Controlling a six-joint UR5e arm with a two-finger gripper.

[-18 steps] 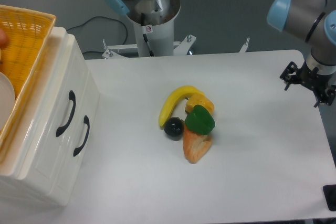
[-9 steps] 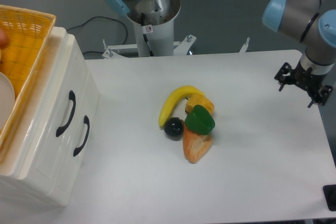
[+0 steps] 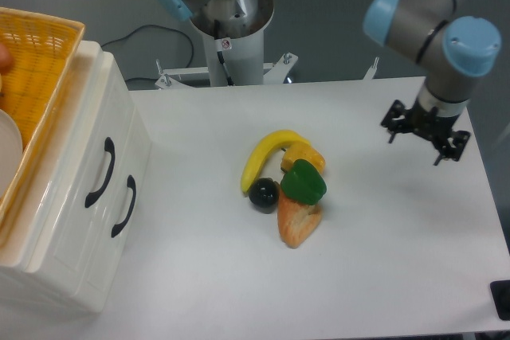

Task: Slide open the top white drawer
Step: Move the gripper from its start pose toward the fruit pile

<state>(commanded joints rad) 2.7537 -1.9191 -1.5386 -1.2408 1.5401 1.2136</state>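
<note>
Our claw [image 3: 423,132] hangs over the right side of the white surface [image 3: 382,276], its dark fingers spread apart with nothing between them, and we see it touching no object. It sits under the grey and blue wrist of the arm [image 3: 434,17], which reaches in from the upper right. We find the cabinet [image 3: 76,220] at the far left of the surface, well apart from the claw, with a yellow woven basket [image 3: 36,77] resting on its top. On the cabinet's front we see two drawers side by side in this tilted view; the top white drawer [image 3: 84,161] is the one nearer the basket, flush with the cabinet front and so not yet pulled out, and it carries a curved black handle [image 3: 101,173]. We see the lower drawer [image 3: 119,228] just beside it with a matching black handle [image 3: 123,206]. Between the claw and the cabinet, near the middle of the surface, we see a cluster of toy food lying together: a yellow banana [image 3: 267,157], an orange piece [image 3: 300,223] below it, a green pepper [image 3: 303,183] touching the orange piece, and a small dark round fruit [image 3: 263,193] against the banana's lower end. We also see the arm's grey mounting post [image 3: 231,29] standing at the far edge.
</note>
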